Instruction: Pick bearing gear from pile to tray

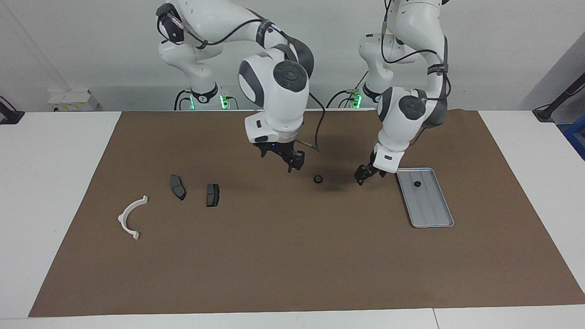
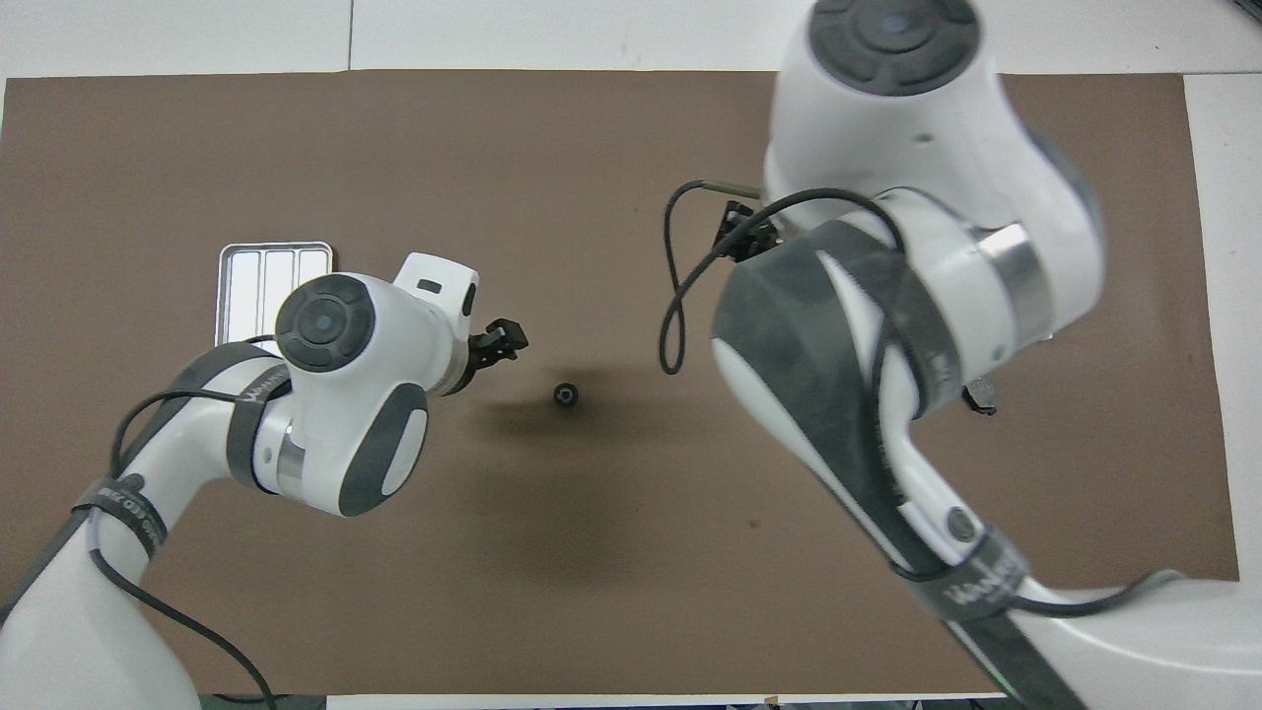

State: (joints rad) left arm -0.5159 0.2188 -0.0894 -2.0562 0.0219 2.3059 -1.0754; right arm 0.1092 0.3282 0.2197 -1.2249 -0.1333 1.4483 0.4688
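While one small black gear (image 1: 417, 184) is seen in the tray (image 1: 438, 214), another black gear (image 1: 317, 179) is left on the mat between the raised, empty grippers, left gripper (image 1: 362, 176) and right gripper (image 1: 292, 163), both spread wide.

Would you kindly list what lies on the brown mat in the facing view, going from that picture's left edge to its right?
White curved arc piece → first dark grey pad → second dark grey pad → small black round piece on the bare mat → tray, with another small black round piece in it.
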